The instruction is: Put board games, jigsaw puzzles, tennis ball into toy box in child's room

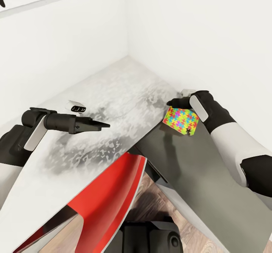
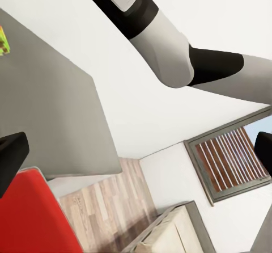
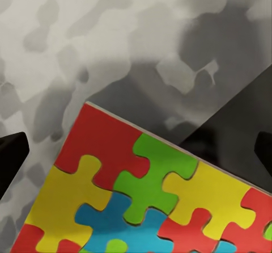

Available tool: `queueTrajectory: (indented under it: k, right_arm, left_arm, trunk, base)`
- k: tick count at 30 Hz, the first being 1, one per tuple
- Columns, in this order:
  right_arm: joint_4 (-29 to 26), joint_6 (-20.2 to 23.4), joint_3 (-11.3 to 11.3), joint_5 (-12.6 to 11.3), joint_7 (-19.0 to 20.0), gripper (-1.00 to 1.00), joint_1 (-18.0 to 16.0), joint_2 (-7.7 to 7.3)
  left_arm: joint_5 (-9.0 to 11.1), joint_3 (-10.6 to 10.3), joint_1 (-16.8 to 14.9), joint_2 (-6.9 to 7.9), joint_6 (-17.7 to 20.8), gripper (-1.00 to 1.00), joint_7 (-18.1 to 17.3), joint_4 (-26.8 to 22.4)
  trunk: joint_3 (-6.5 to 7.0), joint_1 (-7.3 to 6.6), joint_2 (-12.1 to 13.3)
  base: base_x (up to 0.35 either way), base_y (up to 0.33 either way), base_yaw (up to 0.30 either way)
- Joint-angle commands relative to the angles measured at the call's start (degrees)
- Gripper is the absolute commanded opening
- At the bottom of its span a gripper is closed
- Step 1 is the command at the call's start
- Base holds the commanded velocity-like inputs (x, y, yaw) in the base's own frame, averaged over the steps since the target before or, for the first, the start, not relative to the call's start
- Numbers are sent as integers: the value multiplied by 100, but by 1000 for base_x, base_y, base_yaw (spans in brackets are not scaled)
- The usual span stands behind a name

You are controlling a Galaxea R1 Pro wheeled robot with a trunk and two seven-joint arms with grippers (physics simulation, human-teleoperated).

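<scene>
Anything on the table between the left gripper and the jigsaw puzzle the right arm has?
No object: in the head view, only bare mottled grey tabletop lies between the left gripper and the jigsaw puzzle, then a strip of the plain grey panel under the puzzle.

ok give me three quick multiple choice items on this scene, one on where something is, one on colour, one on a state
1. Where is the jigsaw puzzle?
A. at the right claw
B. at the left claw
C. on the wooden floor

2. What colour is the curved panel in front of the robot?
A. blue
B. red
C. green

3. What state is the left claw in?
A. clamped on a ball
B. carrying a puzzle
C. holding nothing

Answers: 1 A, the puzzle sits right under the right claw, over the edge of the mottled surface. 2 B, it shows bright red. 3 C, nothing lies between its fingertips in the head view.
</scene>
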Motion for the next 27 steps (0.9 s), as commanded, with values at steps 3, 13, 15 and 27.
queueTrajectory:
  k: [3,13,15,27]
  right_arm:
    - [-7,12,35,-60,-54,100,-2,-7]
    - [-7,10,43,-60,-54,100,3,-7]
    - [-7,10,43,-60,-54,100,3,-4]
    - [-7,10,48,-60,-54,100,5,5]
  left_arm:
    - [19,-13,-6,5,60,100,-11,1]
    - [19,-15,-6,4,60,100,-6,1]
    - [19,-14,-6,4,60,100,-8,1]
    - [19,-11,-6,6,60,100,-11,1]
  trunk:
    - [-24,3,-10]
    - [-70,3,-10]
    - [-77,3,-10]
    - [-84,3,-10]
  base:
    - [0,0,0]
    - [0,0,0]
    - [0,0,0]
    - [0,0,0]
